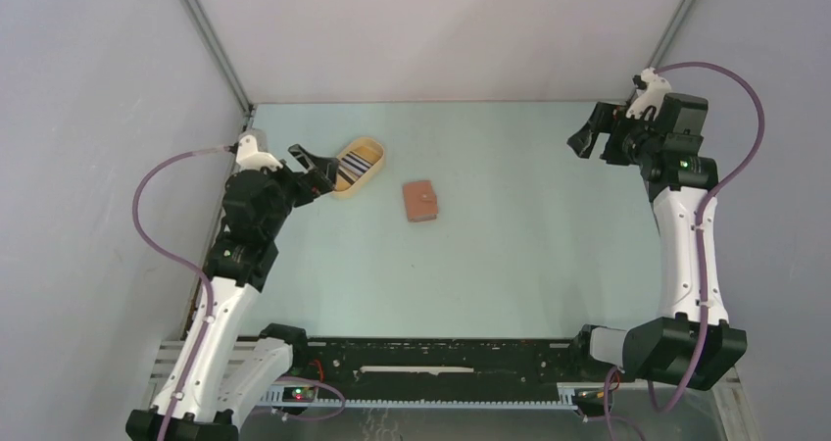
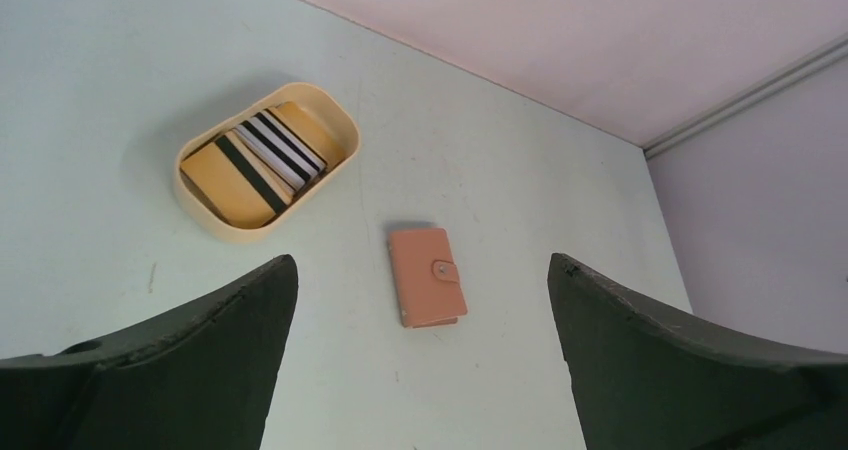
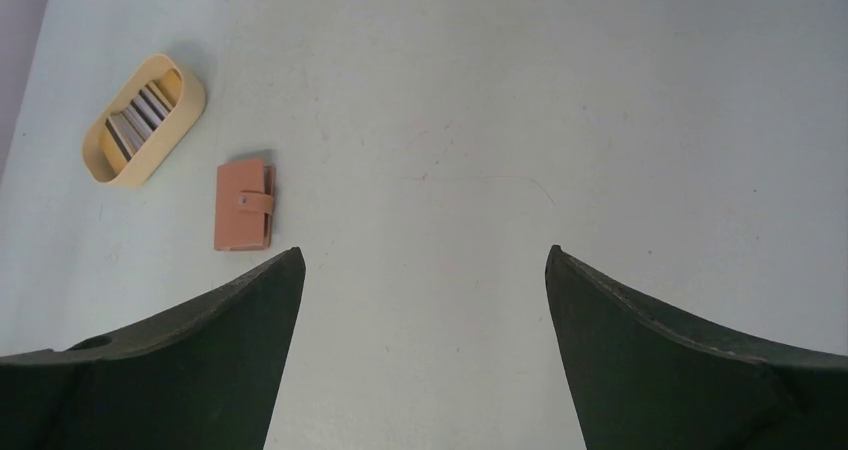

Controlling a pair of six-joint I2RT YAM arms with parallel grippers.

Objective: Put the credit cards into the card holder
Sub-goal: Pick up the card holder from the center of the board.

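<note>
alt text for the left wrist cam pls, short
A closed reddish-brown card holder lies flat on the pale table, snap tab up; up-left of it, apart, a yellow oval tray holds the striped stack of credit cards. The left end effector hangs above, open and empty, its dark fingers filling the bottom corners.

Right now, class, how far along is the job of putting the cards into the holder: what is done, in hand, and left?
Done: nothing yet. The cards lie in the yellow tray, and the holder lies snapped shut on the table beside it. In hand: nothing; the left gripper and right gripper are open and empty. Left: open the holder, lift the cards out, slide them in.
</note>
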